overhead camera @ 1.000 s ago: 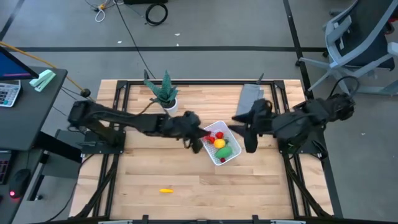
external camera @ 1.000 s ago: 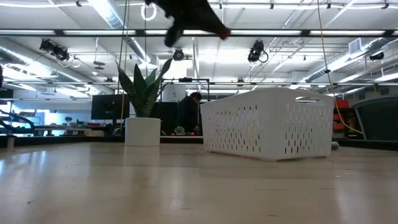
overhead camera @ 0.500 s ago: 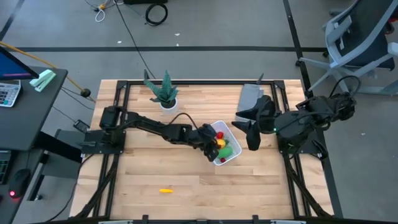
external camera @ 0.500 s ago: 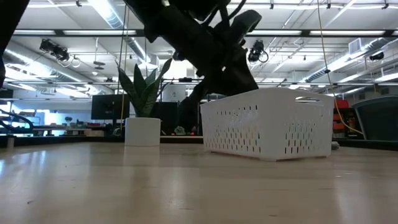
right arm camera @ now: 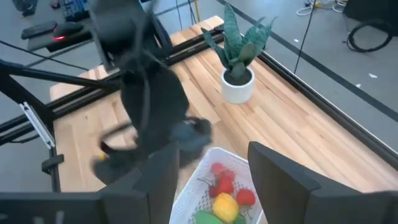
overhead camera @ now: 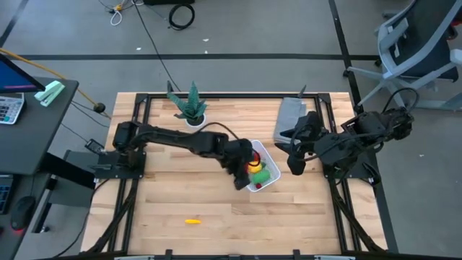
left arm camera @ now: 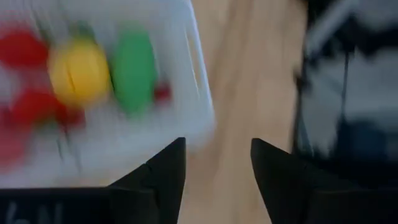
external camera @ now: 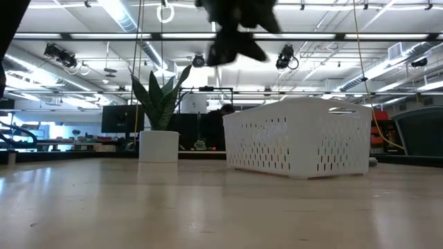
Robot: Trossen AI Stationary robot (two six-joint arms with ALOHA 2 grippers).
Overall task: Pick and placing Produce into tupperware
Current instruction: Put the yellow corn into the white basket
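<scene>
On the wooden worktop [overhead camera: 216, 202], the white tupperware [overhead camera: 269, 182] holds red, yellow and green produce [overhead camera: 258, 170]. Left tool [overhead camera: 240, 178] hangs at its edge, fingers parted, empty. Right tool [overhead camera: 294, 163] waits beside it, parted, empty.

Apart from a couple of characters on the left tool, no writing, label, brand, number or sign is readable anywhere here, not on any object across all four views.
</scene>
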